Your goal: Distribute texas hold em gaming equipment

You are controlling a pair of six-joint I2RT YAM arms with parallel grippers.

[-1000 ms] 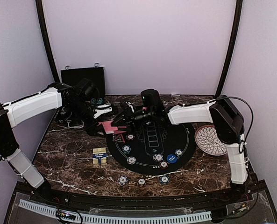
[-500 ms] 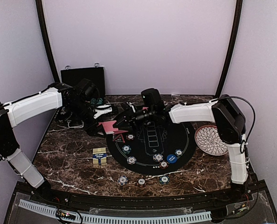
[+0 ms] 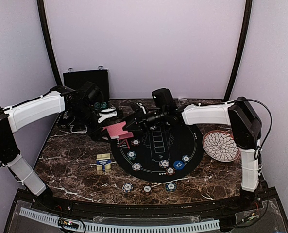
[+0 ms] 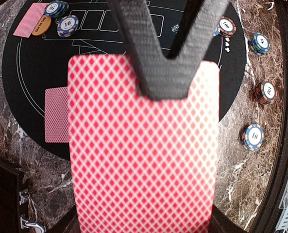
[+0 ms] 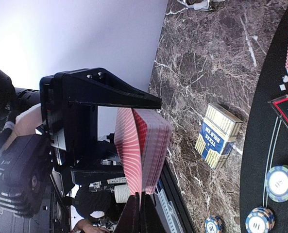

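At the mat's left rim, right gripper [image 3: 130, 125]: jaws pressed together on one edge of the top card [image 5: 126, 155]. Seen from the left wrist, its fingers [image 4: 156, 68] meet in a V over the red diamond back.
State of top card: bowed away from the rest of the pack at the pinched edge.
Beside it, left gripper [image 3: 112, 131]: clamped across the deck [image 3: 120, 129], one finger on each side. The deck is held in the air, red backs up, where marble meets mat.
Underneath, mat [image 3: 194, 145]: round, black with white outlines, at the middle of the marble table [image 3: 66, 160].
Cards already on mat: one face-down card [image 4: 56, 114] lies alone near the rim. A second card [image 4: 29, 20] lies farther off, with an orange button disc [image 4: 41, 25] at its edge and a striped chip [image 4: 67, 25] just beside that.
Chips on mat: several scattered over the near half [image 3: 137, 166], with a blue button disc [image 3: 178, 165] among them.
Chips off mat: three in a row [image 3: 147, 189] on bare marble near the front edge.
Card box [image 3: 103, 161]: blue and gold, flat on the marble just left of the mat.
Plate [image 3: 219, 145]: petal pattern, right of the mat, close to its rim.
Case [image 3: 85, 77]: black, upright against the back wall, behind the left arm.
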